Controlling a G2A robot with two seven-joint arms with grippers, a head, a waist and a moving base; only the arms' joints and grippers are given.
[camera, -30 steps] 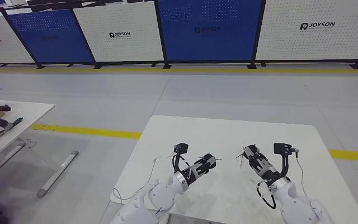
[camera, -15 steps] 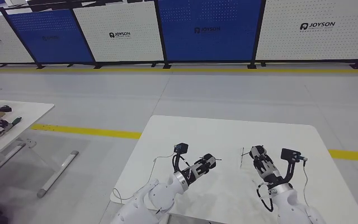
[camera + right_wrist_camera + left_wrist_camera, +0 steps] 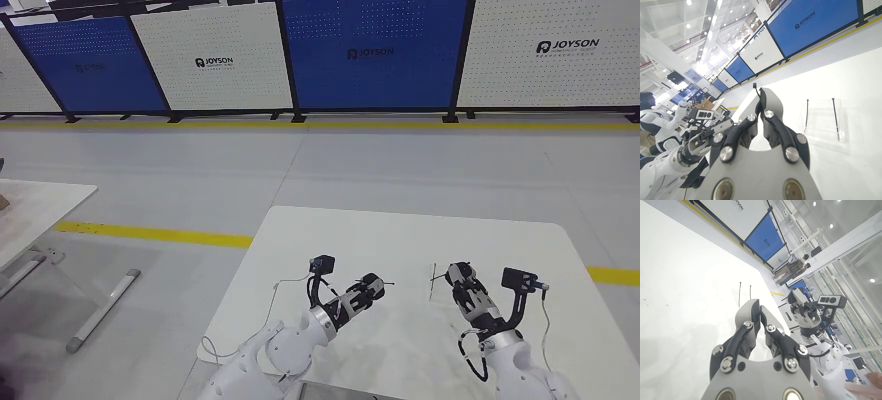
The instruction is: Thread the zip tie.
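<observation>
The zip tie (image 3: pixel 754 85), head poking out, is pinched by the jaws of the right gripper (image 3: pixel 761 95) above the desk (image 3: pixel 829 79). That wrist has turned and drawn back a little, then settled. The left gripper (image 3: pixel 760 308), jaws pressed together, stayed put, so threading seems not yet begun.

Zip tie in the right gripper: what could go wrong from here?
1. The right gripper pinches the zip tie with little more than its head poking out in front; so thin a strap could twist or slip.
2. The left gripper is shut and apart from it; catching the tail may prove hard.
3. Two spare zip ties lie on a clear tray nearby and could be knocked.
</observation>
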